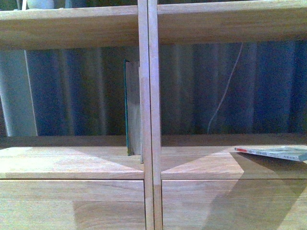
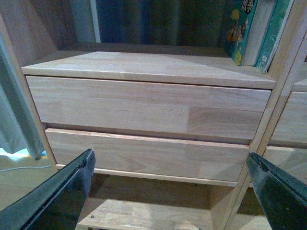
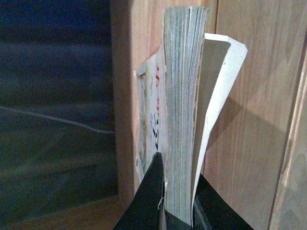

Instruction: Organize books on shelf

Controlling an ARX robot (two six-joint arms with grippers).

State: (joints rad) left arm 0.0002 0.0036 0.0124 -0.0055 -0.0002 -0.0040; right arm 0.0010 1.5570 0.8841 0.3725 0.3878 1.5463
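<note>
The right fingers (image 3: 146, 203) pinch the page block of the thin white paperback (image 3: 182, 96), one cover (image 3: 218, 110) splaying loose, apparently because the grip missed it. The book lies flat at the right bay's far right; whether it is resting or hovering is hard to tell. The left fingers (image 2: 62, 196) gape empty before the drawer fronts (image 2: 144, 108). The teal book (image 1: 130, 108) stands propped against the central upright (image 1: 147, 96) of the shelf (image 1: 72, 163).

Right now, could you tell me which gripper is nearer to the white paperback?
Right. The right gripper is clamped on the white paperback at its pages; the left gripper hangs open before the drawer fronts, away from that book.
</note>
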